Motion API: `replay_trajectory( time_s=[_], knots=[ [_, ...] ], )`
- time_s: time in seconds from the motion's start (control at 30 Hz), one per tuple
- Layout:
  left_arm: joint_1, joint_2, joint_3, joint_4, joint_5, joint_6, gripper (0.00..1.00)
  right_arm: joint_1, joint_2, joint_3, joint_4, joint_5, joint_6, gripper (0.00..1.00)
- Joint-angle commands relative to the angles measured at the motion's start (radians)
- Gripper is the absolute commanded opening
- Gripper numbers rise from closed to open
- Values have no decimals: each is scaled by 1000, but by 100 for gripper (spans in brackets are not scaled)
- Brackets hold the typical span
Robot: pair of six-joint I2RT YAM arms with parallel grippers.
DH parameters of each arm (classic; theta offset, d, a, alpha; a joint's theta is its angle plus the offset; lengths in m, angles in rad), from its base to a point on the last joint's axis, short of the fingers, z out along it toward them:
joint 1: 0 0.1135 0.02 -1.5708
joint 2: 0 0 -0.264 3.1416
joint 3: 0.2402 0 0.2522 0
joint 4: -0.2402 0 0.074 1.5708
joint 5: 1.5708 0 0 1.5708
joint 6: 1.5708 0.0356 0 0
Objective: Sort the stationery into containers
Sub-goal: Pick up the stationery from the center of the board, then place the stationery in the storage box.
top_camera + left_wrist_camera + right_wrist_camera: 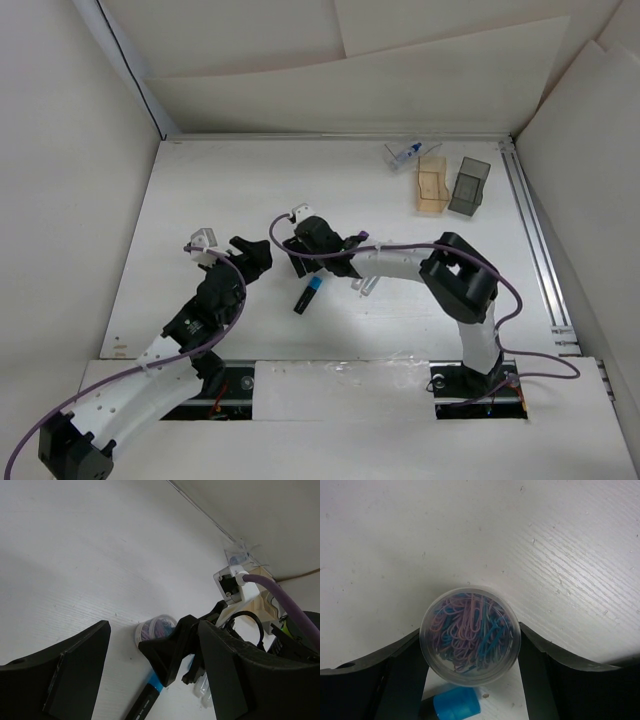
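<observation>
Right tool [470,662] pinching paper-clip tub [470,635], blue-capped marker [452,705] just beside

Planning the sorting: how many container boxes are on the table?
2 plainly: the amber box and the dark grey box, side by side at the far right. A clear one may be nearby, too faint to tell.

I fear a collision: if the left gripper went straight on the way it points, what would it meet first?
Most likely the right gripper, which has the round tub of paper clips between its jaws; depth is hard to judge.
</observation>
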Motion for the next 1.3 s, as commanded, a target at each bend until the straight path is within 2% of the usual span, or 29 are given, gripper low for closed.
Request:
replay_trajectory(
  time_s=[0.0,0.13,0.17,0.2,0.27,0.3,0.33,0.57,0.73,0.83,0.9,0.97,1.1,1.27],
  knots=[
    [3,-3,14,44,16,8,68,8,7,44,66,37,20,70],
    [3,-3,4,53,27,8,68,-3,27,44,91,26,38,70],
    [3,-3,4,53,27,8,68,-3,27,53,91,26,38,66],
    [3,-3,4,53,27,8,68,-3,27,53,100,26,47,57],
    [3,-3,4,53,27,8,68,-15,14,53,114,26,47,50],
    [3,-13,4,62,27,8,68,-15,-3,53,114,26,47,42],
    [3,-13,4,62,39,8,68,-26,-16,44,114,26,47,40],
    [3,19,-5,147,128,56,68,-168,-137,58,114,26,12,40],
    [3,145,6,208,265,88,67,-420,-136,162,114,-31,12,40],
    [3,234,30,245,338,108,67,-550,-53,289,80,-26,34,40],
    [3,273,40,275,375,120,67,-616,37,453,56,16,34,40],
    [3,273,40,288,386,120,67,-656,107,498,20,37,49,40],
    [3,273,40,297,397,129,67,-730,278,796,-76,46,70,40],
    [3,273,40,297,388,129,67,-780,475,1064,-205,55,71,41]
  ],
)
